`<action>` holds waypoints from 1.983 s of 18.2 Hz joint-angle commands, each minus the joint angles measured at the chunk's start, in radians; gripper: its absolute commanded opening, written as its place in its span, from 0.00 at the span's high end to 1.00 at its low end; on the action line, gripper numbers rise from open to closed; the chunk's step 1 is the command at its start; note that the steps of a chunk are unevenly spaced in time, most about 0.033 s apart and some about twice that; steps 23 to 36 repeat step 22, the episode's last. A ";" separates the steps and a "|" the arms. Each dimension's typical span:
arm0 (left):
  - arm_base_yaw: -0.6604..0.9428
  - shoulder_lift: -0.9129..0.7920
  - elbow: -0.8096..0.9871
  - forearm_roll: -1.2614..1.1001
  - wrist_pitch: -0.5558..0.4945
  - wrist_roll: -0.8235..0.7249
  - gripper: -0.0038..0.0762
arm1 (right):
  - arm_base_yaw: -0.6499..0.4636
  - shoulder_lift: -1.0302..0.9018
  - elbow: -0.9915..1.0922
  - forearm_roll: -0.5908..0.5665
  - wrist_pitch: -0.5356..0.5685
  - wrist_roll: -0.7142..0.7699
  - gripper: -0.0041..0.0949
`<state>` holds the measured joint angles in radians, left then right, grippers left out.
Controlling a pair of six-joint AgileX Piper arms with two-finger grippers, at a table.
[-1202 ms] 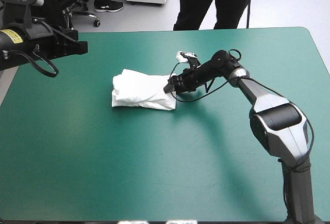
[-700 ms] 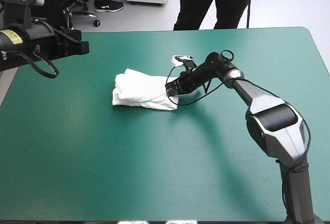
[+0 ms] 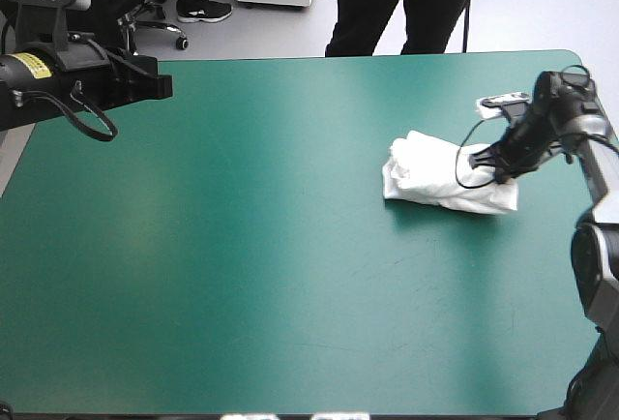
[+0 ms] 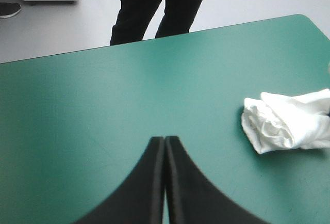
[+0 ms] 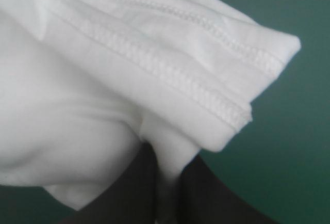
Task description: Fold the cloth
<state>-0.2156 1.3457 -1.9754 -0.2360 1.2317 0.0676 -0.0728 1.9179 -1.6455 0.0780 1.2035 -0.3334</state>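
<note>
High view: the T-shirt (image 3: 435, 180), a folded white bundle, now lies near the right edge of the bench (image 3: 242, 265). Earlier it sat about mid-bench. The right fingers (image 3: 491, 162) have dragged it across. The bundle has roughly kept its shape, with no unfolding visible.

Right wrist view: those fingers are all but together, clamped on a pinch of the T-shirt. A stitched hem lies just ahead of the tips, most of the cloth is ahead of them and off to one side, and bare bench shows beyond.

The left fingers (image 4: 161, 154) are pressed together in one point and hold nothing. They are raised over the far left part of the bench, with the bundle well apart from them, ahead and off to one side. That arm has barely shifted since the earlier pictures.

Judgement: the folding looks finished or nearly so, and this reads as parking the bundle at the side. What's likely left is to let go and back off. The end away from the right fingers looks rumpled and loose. The risk is that the pinched layer trails with the fingers on release and pulls the fold open, or that more dragging takes it too near the bench edge.
</note>
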 commanded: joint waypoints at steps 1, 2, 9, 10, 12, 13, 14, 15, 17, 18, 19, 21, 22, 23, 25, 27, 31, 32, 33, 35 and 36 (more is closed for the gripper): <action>0.001 -0.005 -0.025 -0.042 0.015 -0.009 0.97 | -0.123 -0.200 0.133 -0.038 -0.056 -0.002 0.96; 0.001 -0.004 -0.025 -0.052 0.012 -0.009 0.97 | -0.146 -0.226 0.178 -0.045 -0.071 -0.002 0.96; 0.001 0.003 -0.025 -0.071 -0.008 0.002 0.97 | -0.294 -0.426 0.433 -0.109 -0.238 0.008 0.96; 0.001 0.003 -0.025 -0.072 -0.013 0.009 0.97 | -0.314 -0.454 0.479 -0.153 -0.254 0.025 0.96; 0.001 0.003 -0.025 -0.075 -0.017 0.013 0.97 | -0.320 -0.475 0.528 -0.187 -0.277 0.036 0.96; 0.001 0.003 -0.025 -0.076 -0.017 0.021 0.97 | -0.322 -0.478 0.535 -0.182 -0.286 0.036 0.96; 0.001 0.003 -0.025 -0.076 -0.017 0.019 0.97 | -0.322 -0.478 0.537 -0.172 -0.292 0.055 0.96; 0.001 0.003 -0.025 -0.076 -0.017 0.019 0.97 | -0.322 -0.478 0.537 -0.172 -0.292 0.066 0.96; 0.001 0.005 -0.025 -0.078 -0.019 0.019 0.97 | -0.322 -0.478 0.537 -0.186 -0.303 0.093 0.95; 0.001 0.011 -0.025 -0.082 -0.023 0.021 0.97 | -0.322 -0.478 0.537 -0.186 -0.308 0.093 0.87; 0.001 0.015 -0.025 -0.084 -0.023 0.021 0.97 | -0.322 -0.478 0.537 -0.183 -0.311 0.093 0.74; 0.001 0.017 -0.025 -0.082 -0.021 0.026 0.97 | -0.322 -0.480 0.537 -0.180 -0.304 0.091 0.48; 0.001 0.017 -0.025 -0.082 -0.021 0.034 0.97 | -0.322 -0.485 0.536 -0.180 -0.304 0.091 0.42; 0.001 0.017 -0.025 -0.082 -0.021 0.034 0.97 | -0.322 -0.485 0.536 -0.180 -0.304 0.091 0.42; 0.001 0.017 -0.025 -0.082 -0.021 0.034 0.97 | -0.322 -0.485 0.536 -0.180 -0.304 0.091 0.42; 0.001 0.017 -0.025 -0.082 -0.021 0.034 0.97 | -0.322 -0.485 0.536 -0.180 -0.304 0.091 0.42; 0.001 0.017 -0.025 -0.082 -0.021 0.034 0.97 | -0.322 -0.485 0.536 -0.180 -0.304 0.091 0.42; 0.001 0.017 -0.025 -0.082 -0.021 0.034 0.97 | -0.322 -0.485 0.536 -0.180 -0.304 0.091 0.42; 0.001 0.017 -0.025 -0.082 -0.021 0.034 0.97 | -0.322 -0.485 0.536 -0.180 -0.304 0.091 0.42; 0.001 0.017 -0.025 -0.082 -0.021 0.034 0.97 | -0.322 -0.485 0.536 -0.180 -0.304 0.091 0.42; 0.001 0.017 -0.025 -0.082 -0.021 0.034 0.97 | -0.322 -0.485 0.536 -0.180 -0.304 0.091 0.42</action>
